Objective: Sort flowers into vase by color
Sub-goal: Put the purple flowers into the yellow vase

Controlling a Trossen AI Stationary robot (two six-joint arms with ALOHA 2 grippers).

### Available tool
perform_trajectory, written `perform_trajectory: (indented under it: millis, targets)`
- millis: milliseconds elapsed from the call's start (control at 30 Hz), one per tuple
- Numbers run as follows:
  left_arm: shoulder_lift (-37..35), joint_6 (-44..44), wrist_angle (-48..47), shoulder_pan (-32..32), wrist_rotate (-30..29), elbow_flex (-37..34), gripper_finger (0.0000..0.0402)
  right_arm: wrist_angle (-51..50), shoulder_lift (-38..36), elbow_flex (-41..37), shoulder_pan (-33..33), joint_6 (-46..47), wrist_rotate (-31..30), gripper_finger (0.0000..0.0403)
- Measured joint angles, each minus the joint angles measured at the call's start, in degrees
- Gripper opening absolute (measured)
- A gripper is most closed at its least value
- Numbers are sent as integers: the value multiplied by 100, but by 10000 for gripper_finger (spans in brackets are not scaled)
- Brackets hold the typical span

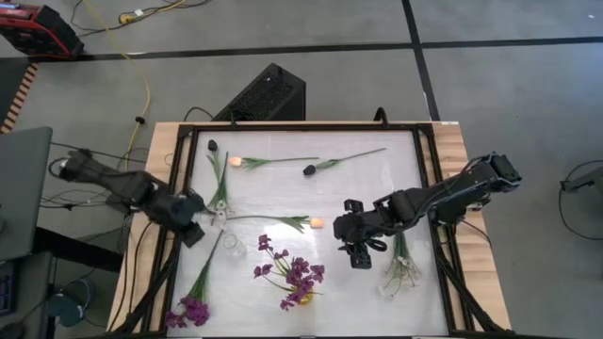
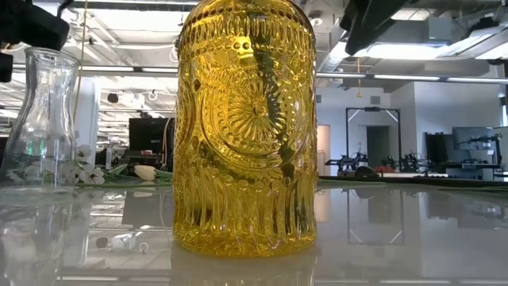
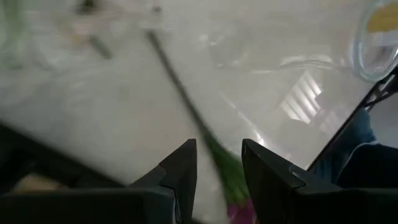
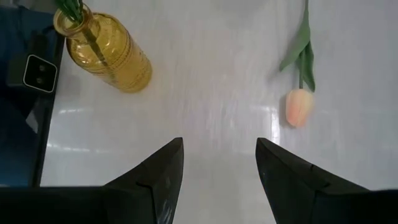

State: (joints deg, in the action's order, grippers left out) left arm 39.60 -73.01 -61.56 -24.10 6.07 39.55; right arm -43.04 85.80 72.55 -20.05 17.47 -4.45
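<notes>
My left gripper (image 1: 193, 231) is open above the table's left edge. In its wrist view the fingers (image 3: 217, 168) stand on either side of a purple flower's green stem (image 3: 186, 99), which lies flat below without touching them. That purple cluster (image 1: 193, 311) lies near the front left corner. My right gripper (image 1: 356, 250) is open over bare table at mid-right (image 4: 217, 155). The yellow vase (image 2: 246, 127) holds purple flowers (image 1: 297, 275). One peach tulip (image 4: 297, 107) lies at the centre and another (image 1: 236, 162) farther back. Dark buds (image 1: 309, 169) and white sprays (image 1: 219, 202) also lie flat.
A clear glass vase (image 1: 233, 247) stands between my left gripper and the yellow vase (image 4: 109, 50). A second white spray (image 1: 403, 268) lies under my right arm. A dark bud (image 1: 213, 145) sits near the far left corner. A black frame (image 1: 429, 160) borders the white tabletop.
</notes>
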Motion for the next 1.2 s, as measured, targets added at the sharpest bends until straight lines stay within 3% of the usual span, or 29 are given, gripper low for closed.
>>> perform_trajectory:
  millis: [300, 533, 733, 1067, 1200]
  targets:
    - [1058, -1396, 1068, -1674, -551, -257, 116, -1, 0, 0, -124, 0, 2, 226]
    - [2053, -1618, 1915, -2483, -702, -257, 116, -1, 0, 0, -317, -3, 4, 226]
    - [2672, -1858, 2169, -2727, -988, -257, 129, 3, 0, 0, -361, -190, 4, 226]
    - [3447, -2145, 2234, -2786, -651, -257, 223, 8, 0, 0, -363, -103, 2, 226]
    - [3750, -2118, 2328, -2786, -577, -257, 243, 8, 0, 0, -361, -103, 2, 226]
